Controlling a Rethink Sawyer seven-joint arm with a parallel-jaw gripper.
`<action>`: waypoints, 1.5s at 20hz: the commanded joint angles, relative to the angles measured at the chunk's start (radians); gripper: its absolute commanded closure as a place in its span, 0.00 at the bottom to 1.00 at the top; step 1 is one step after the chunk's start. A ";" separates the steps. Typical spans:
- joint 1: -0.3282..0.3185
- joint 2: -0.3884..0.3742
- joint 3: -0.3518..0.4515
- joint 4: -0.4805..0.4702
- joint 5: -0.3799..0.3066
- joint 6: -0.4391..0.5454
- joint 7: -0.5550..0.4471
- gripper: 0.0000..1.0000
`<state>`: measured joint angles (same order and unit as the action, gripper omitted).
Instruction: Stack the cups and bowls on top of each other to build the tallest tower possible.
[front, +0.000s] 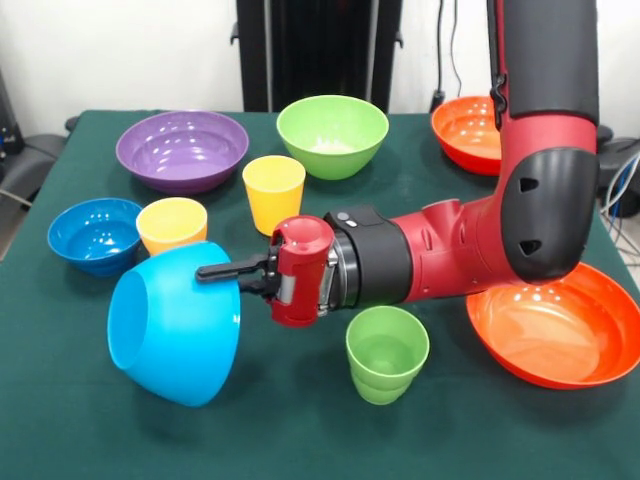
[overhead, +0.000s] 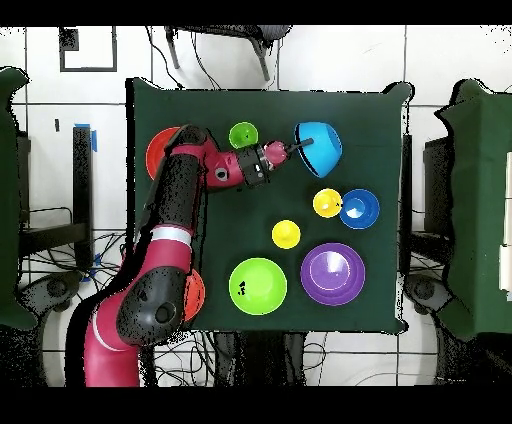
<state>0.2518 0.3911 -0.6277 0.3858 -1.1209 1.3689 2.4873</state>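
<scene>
The large light-blue bowl (front: 175, 325) is tipped on its side with its mouth facing right; it also shows in the overhead view (overhead: 320, 143). My gripper (front: 218, 271) (overhead: 298, 149) reaches sideways and is shut on its upper rim. A green cup (front: 387, 353) stands upright just below my wrist. Two yellow cups (front: 172, 225) (front: 273, 193) stand behind the bowl. The small dark-blue bowl (front: 95, 235) is at the left. The purple bowl (front: 182, 150) and green bowl (front: 332, 135) sit at the back. No red cup shows, and there is no tower.
One orange bowl (front: 555, 340) lies at the front right, partly under my arm. The other orange bowl (front: 465, 133) is at the back right, behind my arm. My forearm crosses the table's middle.
</scene>
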 joint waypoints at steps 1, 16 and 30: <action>-0.043 0.045 0.254 -0.001 0.192 -0.150 0.081 1.00; -0.050 0.036 0.286 0.006 0.236 -0.176 0.064 1.00; -0.058 0.050 0.312 -0.034 0.255 -0.134 0.011 1.00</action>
<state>0.2044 0.3278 -0.5767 0.3584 -1.0458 1.3697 2.4871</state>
